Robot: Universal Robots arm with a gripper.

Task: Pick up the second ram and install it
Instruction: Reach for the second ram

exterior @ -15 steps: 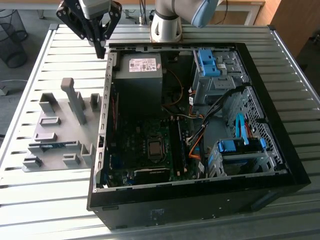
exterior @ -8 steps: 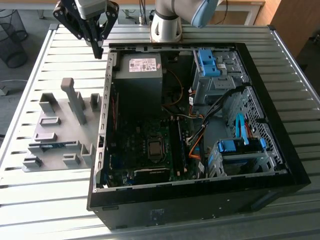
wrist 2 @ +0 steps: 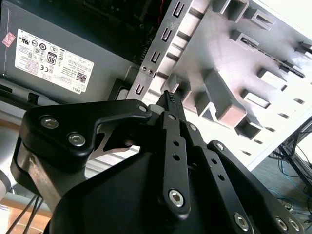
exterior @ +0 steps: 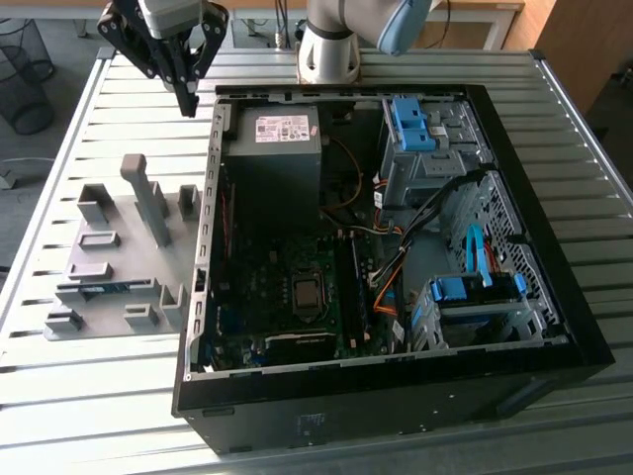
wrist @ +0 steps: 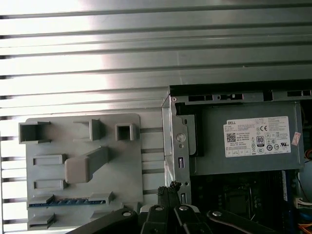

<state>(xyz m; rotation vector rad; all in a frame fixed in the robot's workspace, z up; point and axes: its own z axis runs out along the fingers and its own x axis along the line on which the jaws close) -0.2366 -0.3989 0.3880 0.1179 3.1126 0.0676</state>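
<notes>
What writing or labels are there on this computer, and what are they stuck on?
On the grey power supply, a white label: rows of fine print and marks, too small to read.
At that label's edge, a pink sticker: too small to read.
No other text can be read.

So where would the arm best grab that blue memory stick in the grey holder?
The second ram seems to stand on edge in a slot of the grey fixture, only its long upper edge exposed. Probably come from straight above and pinch the two flat faces near mid-length.
</notes>
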